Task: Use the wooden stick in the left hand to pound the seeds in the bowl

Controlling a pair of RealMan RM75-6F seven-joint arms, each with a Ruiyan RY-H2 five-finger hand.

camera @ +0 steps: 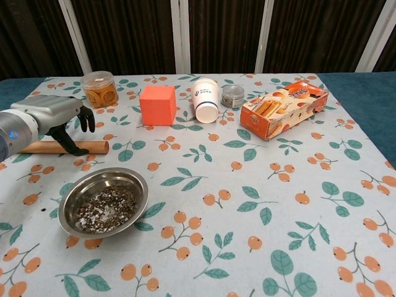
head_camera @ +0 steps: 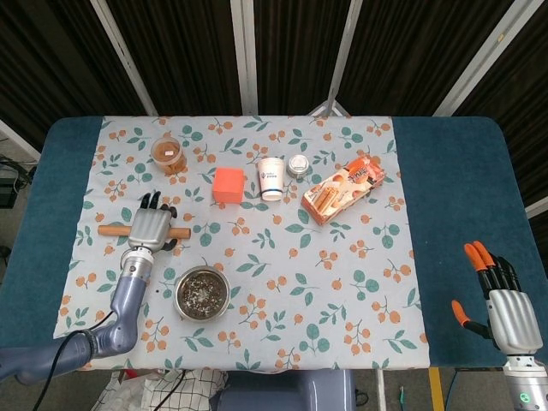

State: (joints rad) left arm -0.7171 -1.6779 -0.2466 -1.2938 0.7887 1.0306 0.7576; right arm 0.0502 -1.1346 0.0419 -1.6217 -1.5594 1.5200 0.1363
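The wooden stick [head_camera: 180, 233] [camera: 93, 146] lies flat on the floral cloth, left of centre. My left hand [head_camera: 151, 227] [camera: 54, 114] is over the stick's middle with fingers spread, its thumb reaching down in front of the stick; I see no grip on it. Just in front of the stick stands the steel bowl [head_camera: 179, 296] [camera: 140, 185], holding grey seeds [head_camera: 202, 293] [camera: 105, 209]. My right hand [head_camera: 505, 310], orange-tipped fingers spread and holding nothing, is far off at the table's near right, seen in the head view only.
Along the back stand a jar of orange snacks [head_camera: 169, 155] [camera: 99, 88], an orange cube [head_camera: 228, 185] [camera: 157, 104], a paper cup [head_camera: 272, 178] [camera: 205, 99], a small tin [head_camera: 298, 165] [camera: 232, 96] and a snack box [head_camera: 344, 187] [camera: 283, 109].
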